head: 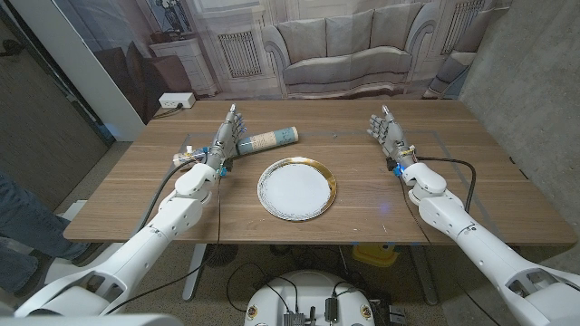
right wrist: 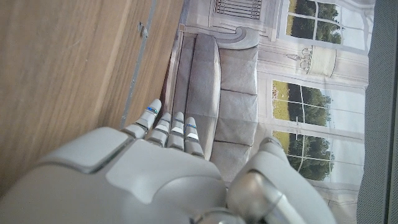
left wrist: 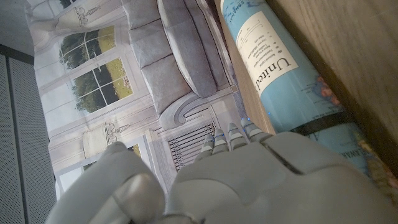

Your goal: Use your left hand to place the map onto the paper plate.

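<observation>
The map (head: 269, 139) is a rolled pale-blue tube lying on the wooden table behind the paper plate (head: 297, 189), a white round plate with a gold rim near the table's middle. My left hand (head: 227, 134) stands upright over the roll's middle, fingers apart and holding nothing. The left wrist view shows the roll (left wrist: 280, 68) close alongside that hand (left wrist: 249, 180), with printed text on its label. My right hand (head: 387, 129) stands open at the table's far right, well away from the plate, and appears from behind in the right wrist view (right wrist: 168, 180).
A white power strip (head: 176, 100) lies on the table's far left corner. A backdrop printed with a sofa and windows (head: 353, 45) hangs behind the table. A dark cable (head: 444, 163) runs along my right arm.
</observation>
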{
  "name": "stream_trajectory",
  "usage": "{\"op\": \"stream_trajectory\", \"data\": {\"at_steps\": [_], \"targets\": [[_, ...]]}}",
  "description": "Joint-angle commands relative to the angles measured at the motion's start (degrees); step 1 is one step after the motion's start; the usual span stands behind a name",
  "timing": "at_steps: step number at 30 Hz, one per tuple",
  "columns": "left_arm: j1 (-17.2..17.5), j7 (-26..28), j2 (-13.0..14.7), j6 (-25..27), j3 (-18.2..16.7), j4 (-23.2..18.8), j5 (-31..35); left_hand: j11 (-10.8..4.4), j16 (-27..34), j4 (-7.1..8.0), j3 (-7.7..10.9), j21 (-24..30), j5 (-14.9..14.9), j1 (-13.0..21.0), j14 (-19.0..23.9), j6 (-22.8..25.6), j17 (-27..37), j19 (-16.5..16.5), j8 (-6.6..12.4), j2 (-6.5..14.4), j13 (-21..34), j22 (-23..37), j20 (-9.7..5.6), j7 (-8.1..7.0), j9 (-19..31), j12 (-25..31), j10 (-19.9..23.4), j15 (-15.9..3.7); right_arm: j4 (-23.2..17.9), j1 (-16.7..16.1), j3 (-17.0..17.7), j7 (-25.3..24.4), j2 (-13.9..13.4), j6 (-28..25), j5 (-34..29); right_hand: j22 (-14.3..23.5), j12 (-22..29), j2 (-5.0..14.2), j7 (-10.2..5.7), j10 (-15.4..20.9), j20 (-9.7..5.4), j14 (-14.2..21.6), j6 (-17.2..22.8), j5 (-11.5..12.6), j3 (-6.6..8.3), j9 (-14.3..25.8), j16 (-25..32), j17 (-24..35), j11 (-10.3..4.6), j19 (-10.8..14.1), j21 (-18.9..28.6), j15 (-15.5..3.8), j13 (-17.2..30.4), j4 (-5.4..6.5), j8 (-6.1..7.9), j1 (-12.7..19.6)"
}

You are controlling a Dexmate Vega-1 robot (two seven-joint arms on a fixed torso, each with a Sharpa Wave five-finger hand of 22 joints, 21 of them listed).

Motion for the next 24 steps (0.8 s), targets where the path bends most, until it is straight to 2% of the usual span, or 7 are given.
{"op": "stream_trajectory", "data": {"at_steps": [1, 12, 24], "targets": [[1.4, 2.7, 0.4, 1.4, -0.5, -3.1, 0.1, -0.14, 0.7, 0.19, 0.13, 0.1, 0.4, 0.6, 0.4, 0.1, 0.2, 0.0, 0.61, 0.3, 0.3, 0.2, -1.94, -0.15, 0.2, 0.6, 0.5, -0.16, 2.3, 0.2, -0.4, 1.5, 1.4, 0.8, 0.9, 0.2, 0.3, 0.03, 0.04, 0.5, -2.01, 0.7, 0.6, 0.4, 0.38, 0.2, 0.4, 0.3, 0.21, 0.7, 0.3, 0.0, 0.3, -0.14, 0.37, 0.4], [2.0, 2.3, 0.8, 0.4, -0.6, -3.4, 0.4, -0.25, 0.9, -0.06, 0.31, -0.2, 0.5, 1.1, 1.1, 1.0, 0.1, 0.3, 0.87, 0.9, 0.3, 0.2, -1.77, -0.15, 0.2, 0.8, 1.2, -0.09, -1.2, -1.8, 0.0, -0.9, 0.3, -0.1, 0.5, 0.2, 0.4, 0.19, 0.04, 0.8, -2.01, 1.1, 1.0, 0.4, 0.4, 0.2, 0.4, 0.2, 0.22, 0.9, 0.0, 0.13, 0.3, -0.24, 0.42, 0.5], [2.6, 2.6, 2.8, 0.8, -1.4, -5.1, 1.1, -0.36, 1.0, -0.35, 0.46, -0.5, 0.6, 1.6, 1.8, 1.7, 0.1, 0.5, 1.03, 1.3, 0.3, 0.2, -1.78, -0.27, 0.3, 1.0, 1.9, -0.14, -3.1, -2.8, 0.0, -2.9, 0.2, 0.0, -0.2, 0.2, 0.4, 0.4, -0.04, 0.9, -1.99, 1.3, 1.1, 0.4, 0.46, 0.2, 0.4, 0.2, 0.13, 1.2, -0.3, 0.08, 0.3, -0.34, 0.36, 0.7]]}}
